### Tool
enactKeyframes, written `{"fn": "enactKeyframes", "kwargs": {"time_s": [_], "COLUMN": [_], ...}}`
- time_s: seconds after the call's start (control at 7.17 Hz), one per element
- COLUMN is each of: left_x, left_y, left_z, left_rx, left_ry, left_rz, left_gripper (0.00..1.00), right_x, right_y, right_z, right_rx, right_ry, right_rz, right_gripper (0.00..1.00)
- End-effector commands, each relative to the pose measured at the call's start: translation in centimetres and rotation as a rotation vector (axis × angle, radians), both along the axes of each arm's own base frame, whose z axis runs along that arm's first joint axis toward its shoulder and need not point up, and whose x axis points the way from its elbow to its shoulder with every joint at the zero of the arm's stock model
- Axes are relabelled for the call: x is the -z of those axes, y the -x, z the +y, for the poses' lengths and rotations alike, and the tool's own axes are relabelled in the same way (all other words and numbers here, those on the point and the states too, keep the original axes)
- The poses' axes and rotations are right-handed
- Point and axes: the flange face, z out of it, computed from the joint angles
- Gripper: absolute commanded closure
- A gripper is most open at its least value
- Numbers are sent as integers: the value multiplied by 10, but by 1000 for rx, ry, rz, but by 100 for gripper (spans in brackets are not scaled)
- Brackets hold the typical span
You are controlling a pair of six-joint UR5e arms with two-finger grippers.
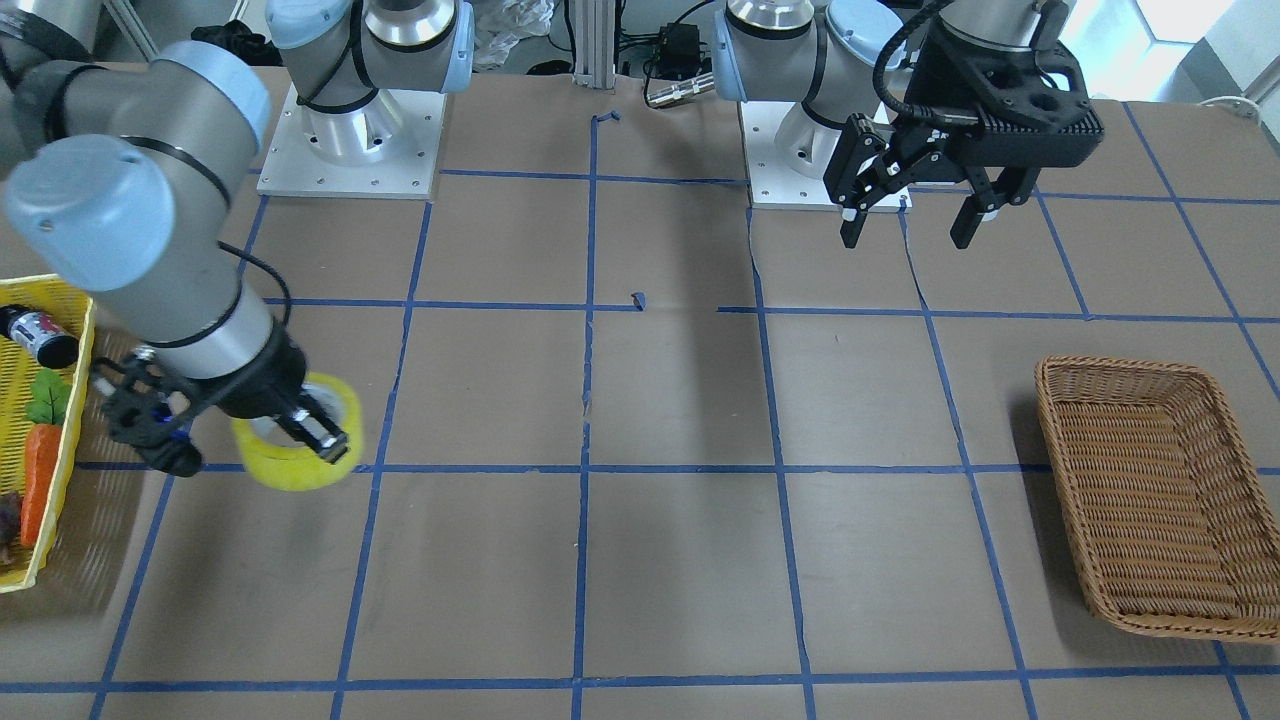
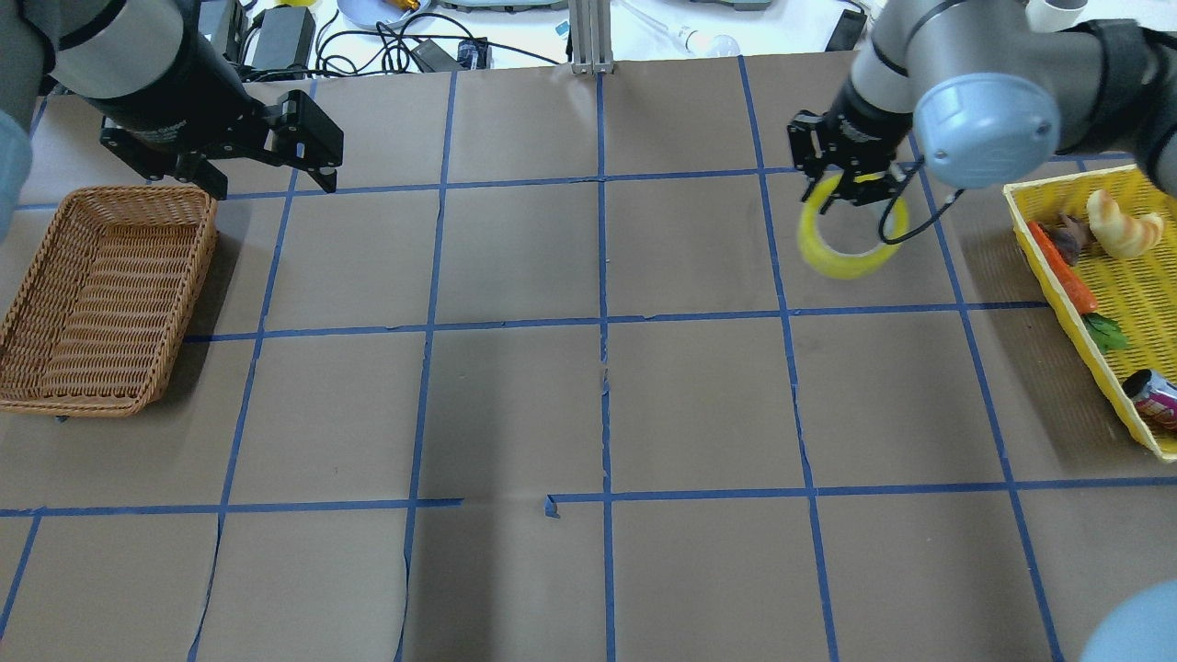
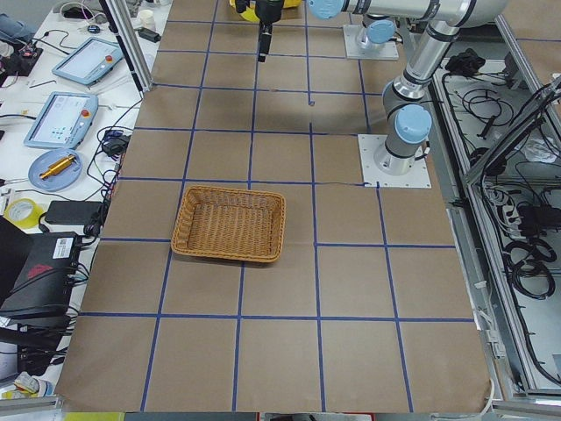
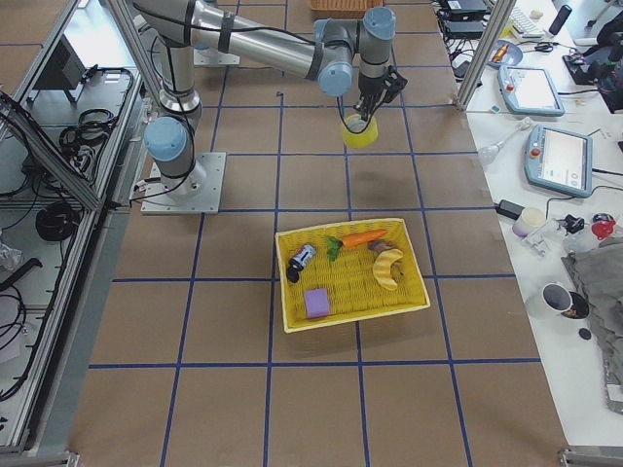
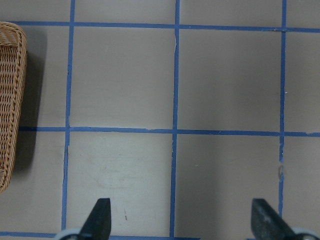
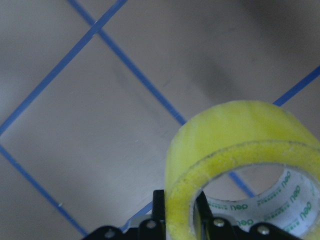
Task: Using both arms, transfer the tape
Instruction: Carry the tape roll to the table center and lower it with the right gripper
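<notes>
Tape: we see a bright yellow ring point(image 2: 832, 257) with a white inner core that carries green print. Its outline is slightly blurred in the fixed views.
Tape's place: it hangs under the right gripper point(image 2: 851, 184) on the robot's right half of the table point(image 2: 598, 405). It is near the yellow tray point(image 2: 1021, 198) but apart from it, and seems clear of the brown paper.
Right gripper: it is clamped on the ring's wall, with one finger inside the core and one outside.
Right arm: it reaches out over the table, with its wrist angled down.
Left gripper point(image 1: 905, 235): its fingers are spread wide with nothing between them.
Left arm: we see it poised above the table well away from the wicker basket point(image 2: 129, 190), with the gripper pointing down.
</notes>
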Motion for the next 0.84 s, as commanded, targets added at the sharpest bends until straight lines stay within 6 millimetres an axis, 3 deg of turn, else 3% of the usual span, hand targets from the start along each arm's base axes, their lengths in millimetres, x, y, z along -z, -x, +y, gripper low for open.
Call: {"fn": "enactKeyframes", "kwargs": {"time_s": [0.0,0.14,0.28,0.56,0.7], "left_x": [-1,-2,0,-2,0], "left_y": [-10,-14,-20,-26,-31], "left_z": [-3,-3,-6,-7,-7], "left_rx": [-10,-15,-26,-37,-47], "left_ry": [2,5,2,6,0], "left_rz": [-3,-6,-3,-9,-8], "left_gripper": [0,0,0,0,0], "right_x": [38,66,85,116,120], "right_y": [-129,-174,-205,-239,-242], "right_z": [8,21,35,55,57], "right_rx": [89,60,41,-2,-8], "right_ry": [-91,-115,-152,-198,-197], "right_rz": [-99,-93,-86,-64,-64], "right_gripper": [100,100,100,96,76]}}
